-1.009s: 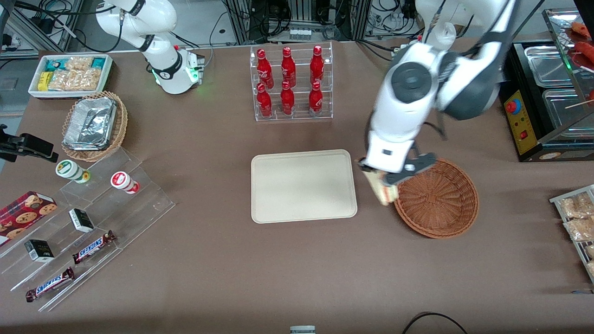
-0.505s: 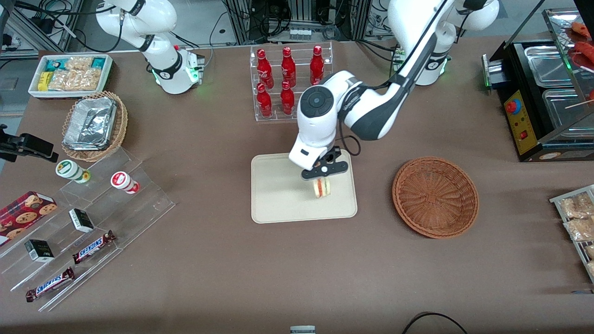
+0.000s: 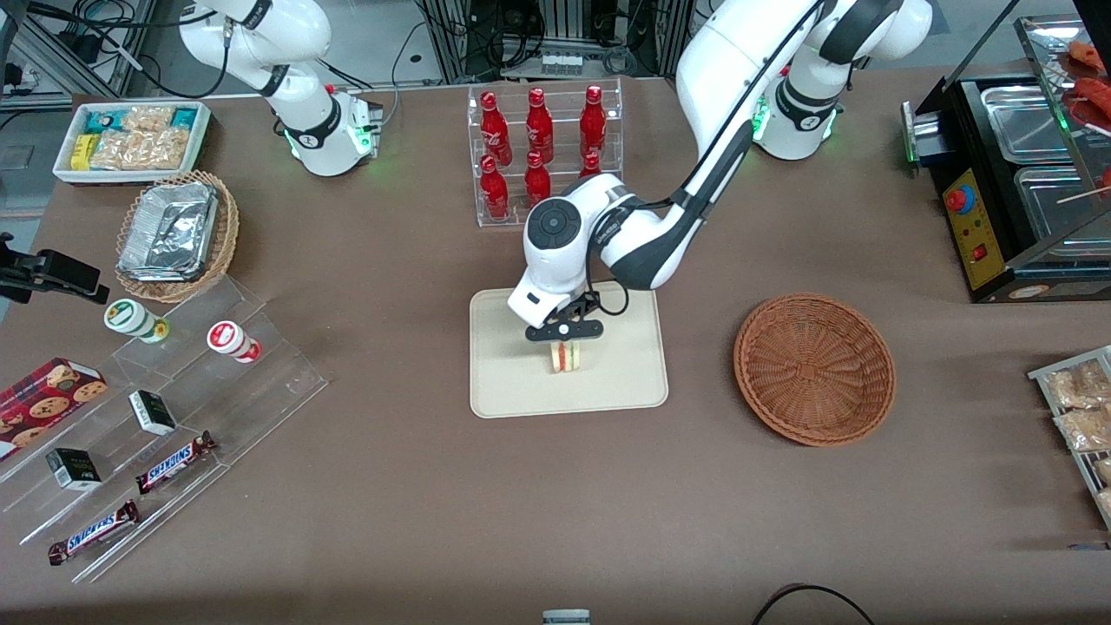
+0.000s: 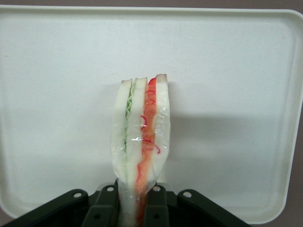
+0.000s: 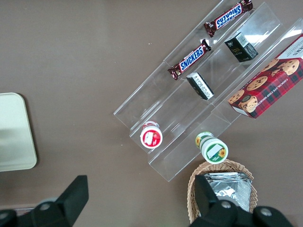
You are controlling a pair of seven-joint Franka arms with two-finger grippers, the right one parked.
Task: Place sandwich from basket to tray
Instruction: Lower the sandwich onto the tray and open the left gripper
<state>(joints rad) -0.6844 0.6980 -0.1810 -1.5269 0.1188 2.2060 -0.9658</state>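
- Half a second ago the gripper and the sandwich were over the part of the tray nearest the basket; now both have slid to the middle of the tray.
- One brown desk carries everything, and racks with cables stand past its edge.
- One sandwich hangs from the gripper. Its fingers are closed tight on the sandwich, one on each bread side.
- Seen from the wrist, the sandwich is a long thin wedge in clear wrap. Its long line runs straight out from the fingers toward the tray below, with the striped cut side showing: white bread, green, white, red.
- I cannot tell if the sandwich touches the tray or hangs just above it.
- One round basket sits on the desk beside the tray, toward the working arm's end, with nothing in it.
- Six red bottles stand in one clear rack, farther from the front camera than the tray.
- Toward the parked arm's end are two chocolate bars, two small dark boxes, two little round tubs and one cookie box.
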